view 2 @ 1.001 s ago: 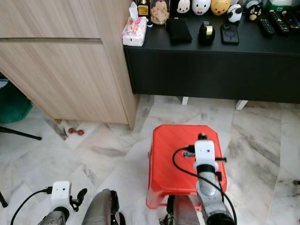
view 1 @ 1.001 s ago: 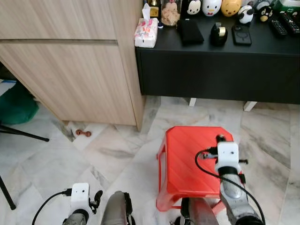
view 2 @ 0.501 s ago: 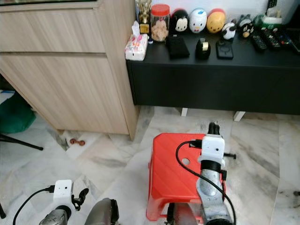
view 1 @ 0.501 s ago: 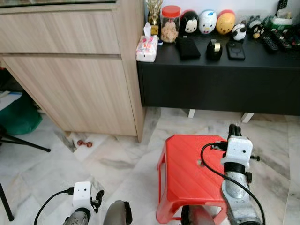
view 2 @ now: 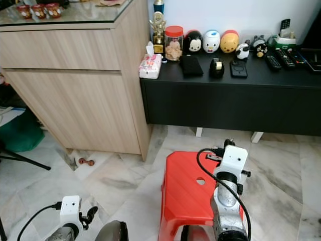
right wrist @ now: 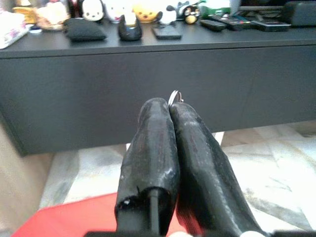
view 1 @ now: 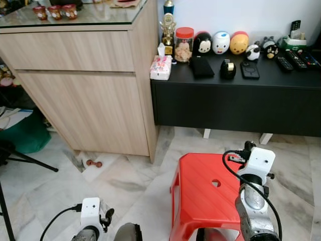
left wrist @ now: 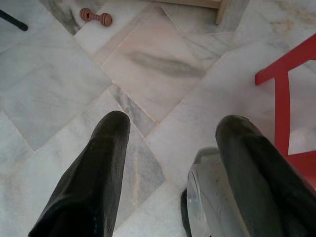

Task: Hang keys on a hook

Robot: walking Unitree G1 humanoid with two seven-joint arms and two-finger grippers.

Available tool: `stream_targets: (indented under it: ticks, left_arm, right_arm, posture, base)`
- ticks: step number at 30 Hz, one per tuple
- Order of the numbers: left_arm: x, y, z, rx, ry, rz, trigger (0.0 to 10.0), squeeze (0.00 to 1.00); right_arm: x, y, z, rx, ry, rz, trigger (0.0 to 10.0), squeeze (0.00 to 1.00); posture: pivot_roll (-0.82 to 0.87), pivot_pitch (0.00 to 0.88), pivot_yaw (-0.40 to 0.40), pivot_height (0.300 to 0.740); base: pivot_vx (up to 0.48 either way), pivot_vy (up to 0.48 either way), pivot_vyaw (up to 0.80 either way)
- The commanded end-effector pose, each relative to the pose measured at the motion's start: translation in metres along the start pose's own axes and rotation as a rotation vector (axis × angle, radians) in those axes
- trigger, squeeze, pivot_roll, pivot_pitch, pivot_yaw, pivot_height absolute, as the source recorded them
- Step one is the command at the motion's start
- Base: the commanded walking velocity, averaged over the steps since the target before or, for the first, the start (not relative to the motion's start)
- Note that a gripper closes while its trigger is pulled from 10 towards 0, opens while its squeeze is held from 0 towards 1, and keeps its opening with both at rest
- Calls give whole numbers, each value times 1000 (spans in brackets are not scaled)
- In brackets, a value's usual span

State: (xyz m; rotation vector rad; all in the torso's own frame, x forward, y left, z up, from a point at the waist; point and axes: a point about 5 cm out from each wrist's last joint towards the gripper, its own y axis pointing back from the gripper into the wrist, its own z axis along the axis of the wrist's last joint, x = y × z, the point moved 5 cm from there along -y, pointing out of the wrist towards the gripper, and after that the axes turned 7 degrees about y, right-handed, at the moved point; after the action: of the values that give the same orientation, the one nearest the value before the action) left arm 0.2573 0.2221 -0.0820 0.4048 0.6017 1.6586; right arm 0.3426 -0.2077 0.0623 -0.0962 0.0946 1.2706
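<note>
My right gripper (right wrist: 169, 106) is shut, and a thin silver key ring (right wrist: 174, 96) pokes out from between its fingertips; the keys themselves are hidden by the fingers. This arm is raised over the right edge of a red plastic stool (view 1: 203, 201), with the gripper (view 1: 246, 147) pointing toward the black console (view 1: 235, 100). Low on the left, my left gripper (left wrist: 170, 129) hangs open over the marble floor with nothing between its fingers (left wrist: 101, 163).
A tall wooden cabinet (view 1: 85, 85) with a glass top stands at the left. The black console carries a jar, round figurines, a tissue pack (view 1: 161, 68), a phone and remotes. A small wooden dumbbell toy (view 1: 93, 163) lies by the cabinet's foot. A green bag (view 1: 20, 133) sits far left.
The camera has tilted up, bringing the cabinet top and the wall into view. My right arm has shifted toward the stool's right edge, still shut. The left arm hangs as before.
</note>
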Motion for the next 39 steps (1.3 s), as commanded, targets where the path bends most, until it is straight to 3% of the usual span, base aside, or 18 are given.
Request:
stream_targets:
  ticks: [1,7,22,39]
  left_arm:
    - [6,3,-11,43,2,14,10000,0]
    - [7,4,-13,49,3,17,10000,0]
    - [7,4,-13,42,-3,20,10000,0]
    - [8,5,-12,35,10,28,10000,0]
  right_arm:
    - [6,3,-6,24,-4,28,10000,0]
    - [14,5,-10,42,-15,86,10000,0]
    - [14,4,-16,71,-20,120,10000,0]
    - [14,2,-14,71,-19,124,10000,0]
  posture:
    - [-1,0,36,626]
    - [1,0,35,626]
    - [11,0,30,626]
    - [17,30,25,730]
  base:
    - [-277,0,0]
    - [-275,0,0]
    - [-35,0,0]
    - [0,0,0]
